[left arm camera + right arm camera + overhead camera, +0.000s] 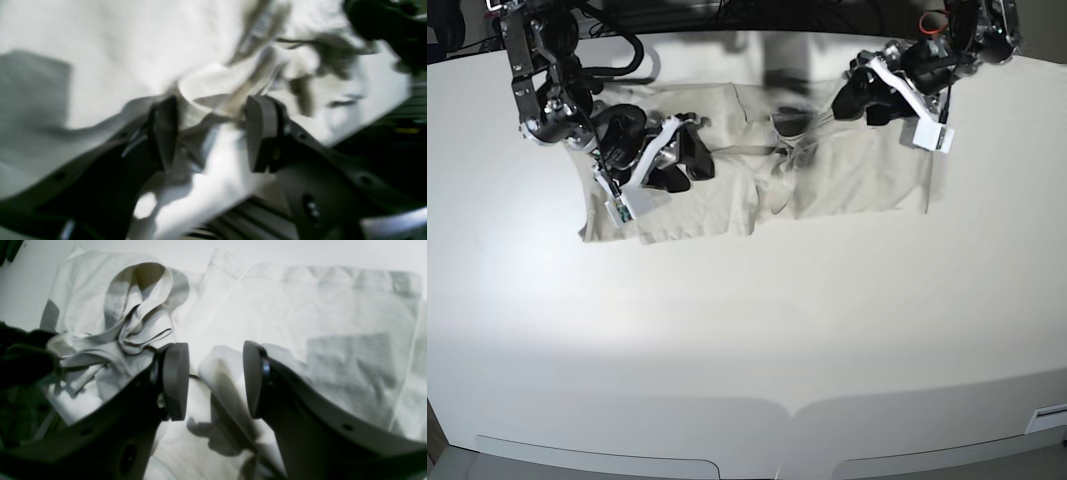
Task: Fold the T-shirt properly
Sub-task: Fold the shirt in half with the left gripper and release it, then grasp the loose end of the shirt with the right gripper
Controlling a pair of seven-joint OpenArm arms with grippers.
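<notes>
The T-shirt (867, 185), pale beige, lies spread across the far middle of the table, with a crumpled bunch (785, 165) near its centre. In the left wrist view my left gripper (211, 133) has its jaws wide apart over the T-shirt (116, 50), and a bunched fold (213, 96) lies between the fingertips. In the base view the left gripper (849, 98) hovers at the shirt's far right part. My right gripper (215, 381) is open too, and a raised fold (220, 373) of the T-shirt (333, 306) stands between its pads. It sits over the shirt's left part (689, 160).
The white table (747, 330) stretches wide in front of the shirt. Dark cables (627, 50) and an orange item (932, 20) lie at the back edge. The table's edge (367, 123) shows beside the left gripper, with dark space beyond it.
</notes>
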